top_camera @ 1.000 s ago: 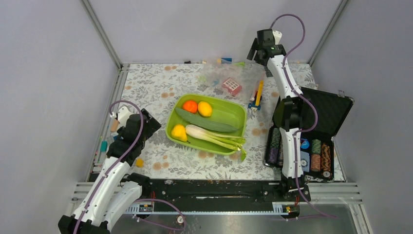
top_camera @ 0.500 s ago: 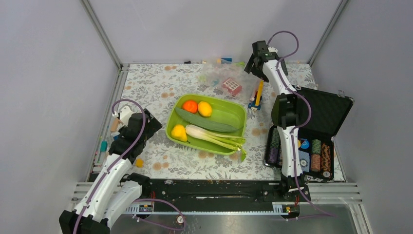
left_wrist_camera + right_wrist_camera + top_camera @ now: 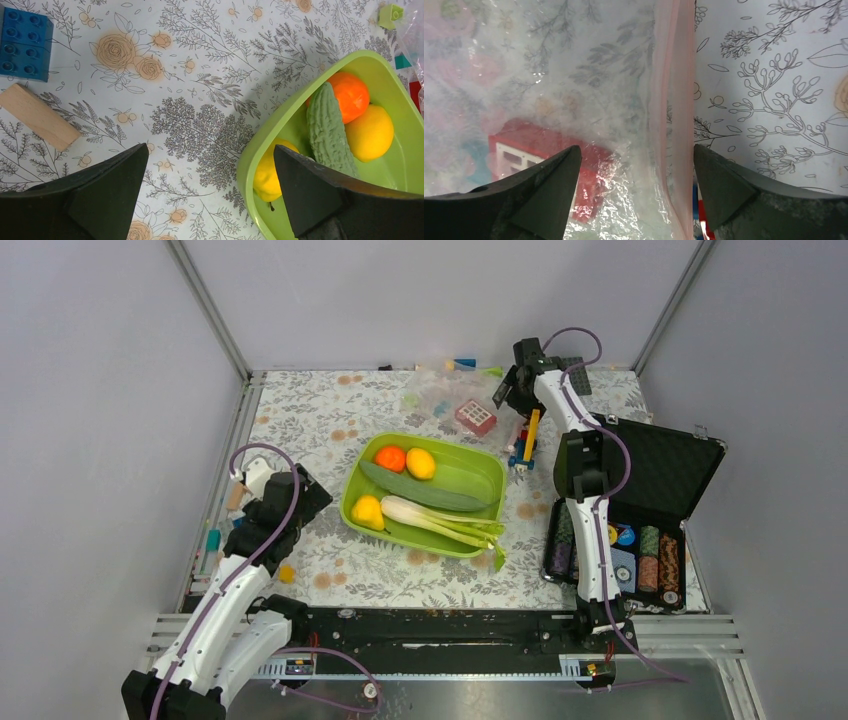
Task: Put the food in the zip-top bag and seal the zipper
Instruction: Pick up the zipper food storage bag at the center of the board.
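The zip-top bag (image 3: 455,400) lies flat on the desk (image 3: 310,420) just beyond the far right corner of the lime-green tray (image 3: 478,472), and its pinkish zipper (image 3: 674,100) runs straight down the right wrist view. The right end effector (image 3: 635,155) hangs over that mouth edge with its jaws spread wide. The strip lies between the two dark fingers (image 3: 534,195) and nothing is gripped. A red brick (image 3: 539,150) shows blurred through the plastic; whether it sits inside or under the bag cannot be told. A stick of yellow and blue bricks (image 3: 527,435) lies just off the tray's right far corner.

The left end effector (image 3: 210,150) hovers just left of the tray, also wide apart and empty. A wooden block (image 3: 37,117) and a blue brick (image 3: 22,42) lie further left of the tray.

All the food is in the tray. The orange-red fruit (image 3: 390,458) and one yellow fruit (image 3: 421,463) touch at the far end. The cucumber (image 3: 420,487) lies slantwise across the middle. The second yellow fruit (image 3: 367,511) and the leek (image 3: 430,518) are at the near side.

The desk wears a pale cloth printed with grey sprigs and orange roses. An open black case (image 3: 650,500) of coloured chips stands right of the tray. Plain grey walls (image 3: 420,300) on metal posts close in three sides.
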`<state>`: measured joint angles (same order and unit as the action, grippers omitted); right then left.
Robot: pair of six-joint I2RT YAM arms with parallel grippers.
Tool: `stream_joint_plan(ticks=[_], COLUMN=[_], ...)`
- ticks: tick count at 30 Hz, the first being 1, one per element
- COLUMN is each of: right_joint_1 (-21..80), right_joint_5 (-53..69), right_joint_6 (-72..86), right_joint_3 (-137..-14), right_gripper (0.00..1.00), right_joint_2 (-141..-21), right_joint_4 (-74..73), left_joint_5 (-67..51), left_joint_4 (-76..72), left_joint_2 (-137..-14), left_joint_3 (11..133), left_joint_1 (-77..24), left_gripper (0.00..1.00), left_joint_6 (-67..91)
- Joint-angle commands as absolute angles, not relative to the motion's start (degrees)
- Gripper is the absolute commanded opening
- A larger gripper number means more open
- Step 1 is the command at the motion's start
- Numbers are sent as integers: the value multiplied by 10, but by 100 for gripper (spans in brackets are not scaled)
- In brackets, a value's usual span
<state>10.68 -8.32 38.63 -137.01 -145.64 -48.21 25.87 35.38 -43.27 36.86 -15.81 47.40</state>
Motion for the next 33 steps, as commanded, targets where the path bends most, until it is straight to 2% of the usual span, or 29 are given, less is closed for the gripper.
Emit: stream_joint_plan(ticks=[1, 4, 10, 13, 18, 20, 22, 28, 33], right_joint_1=[102, 101, 101, 100, 100, 100, 100, 100, 106], right_joint_5=[-50, -44, -32, -28, -25, -25, -26, -10, 43], right_joint_6=[412, 422, 444, 454, 465, 465, 464, 435, 366], right_joint_3=[-1386, -1370, -1378, -1383, -1387, -1387, -1387, -1381, -1332], right_gripper=[86, 76, 71, 65, 36, 22, 1, 0, 0], right_joint_2=[-1462, -1457, -1471, -1477, -1485, -1486, -1485, -1449, -1360], right_joint_4=[-479, -463, -448, -435, -421, -417, -413, -379, -301], left_joint_5=[278, 279, 281, 282, 281, 282, 283, 279, 257], left_joint_4=[349, 349, 350, 350, 351, 351, 352, 357, 357], left_joint_2=[-432, -434, -437, -438, -440, -441, -441, -436, -418], left_joint_3=[373, 372, 371, 371, 373, 373, 372, 374, 373], left_joint_1=[-156, -156, -156, -156, -156, -156, -155, -156, -156], left_gripper=[99, 99, 99, 99, 99, 99, 99, 99, 99], left_joint_6=[472, 473, 472, 472, 472, 473, 473, 477, 479])
